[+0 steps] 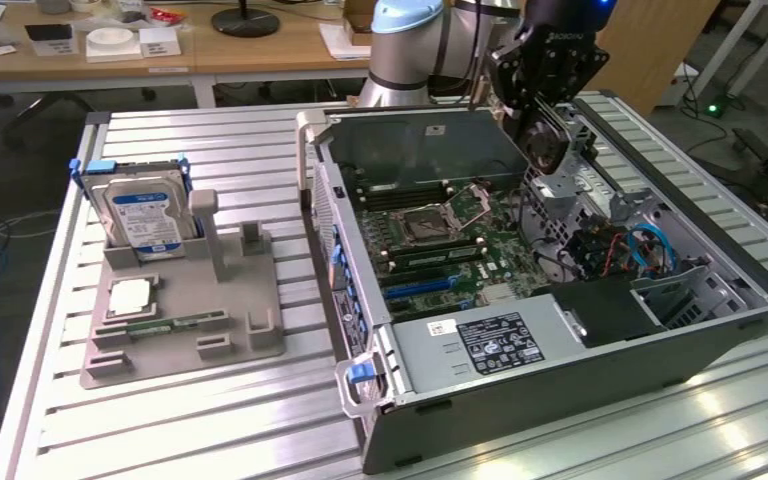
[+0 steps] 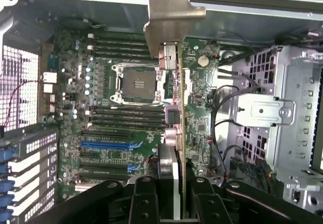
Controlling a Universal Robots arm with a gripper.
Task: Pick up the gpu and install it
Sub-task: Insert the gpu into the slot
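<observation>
Silver-blue arm (image 1: 408, 48), black screw-studded pincer (image 2: 174, 204)

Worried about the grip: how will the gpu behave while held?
Probably stiff: the gpu looks straight, edge-on in the hand. Likely fragile: thin, with exposed connectors. Its metal bracket at the far end may pull it askew.

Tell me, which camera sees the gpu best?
The wrist view: the gpu appears close and edge-on, silver bracket at its far end, clamped in the gripper. The exterior view shows its black cooler face below the gripper, above the open case.
</observation>
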